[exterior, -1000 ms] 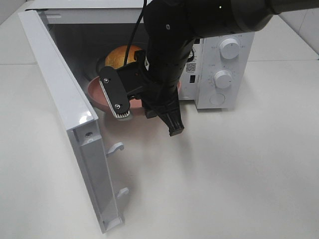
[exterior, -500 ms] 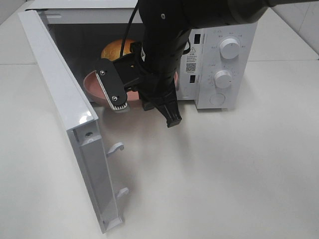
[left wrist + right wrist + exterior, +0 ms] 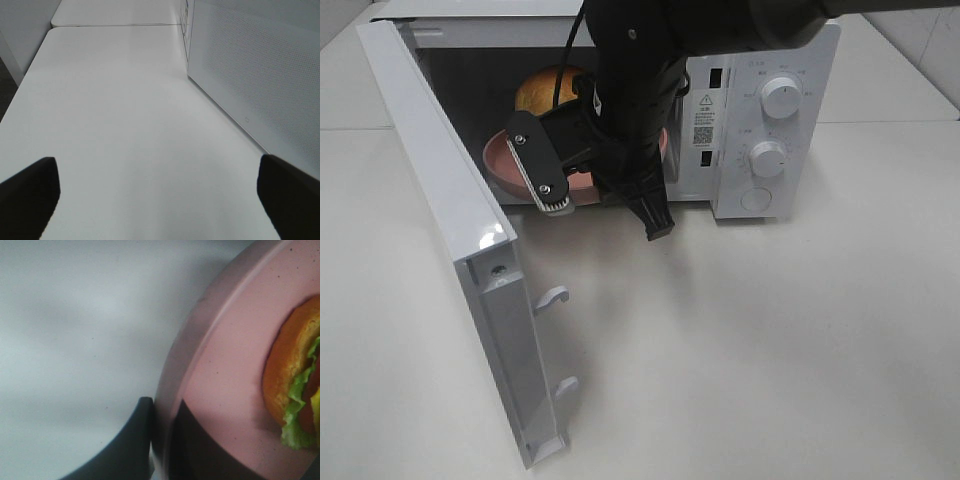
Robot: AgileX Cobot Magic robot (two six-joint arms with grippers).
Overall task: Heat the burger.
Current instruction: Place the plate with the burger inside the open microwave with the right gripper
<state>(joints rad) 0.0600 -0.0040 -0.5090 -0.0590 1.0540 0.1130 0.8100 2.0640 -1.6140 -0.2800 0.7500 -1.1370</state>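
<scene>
Right fingers (image 3: 131, 445) clamped rim of pink plate (image 3: 220, 365) carrying burger (image 3: 292, 385) at mouth of open microwave (image 3: 760, 60). Left fingers (image 3: 27, 200) spread wide above desk (image 3: 125, 125) beside microwave's perforated wall.

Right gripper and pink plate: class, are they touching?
Touching. In the right wrist view the right gripper pinches the rim of the pink plate, no gap.
</scene>
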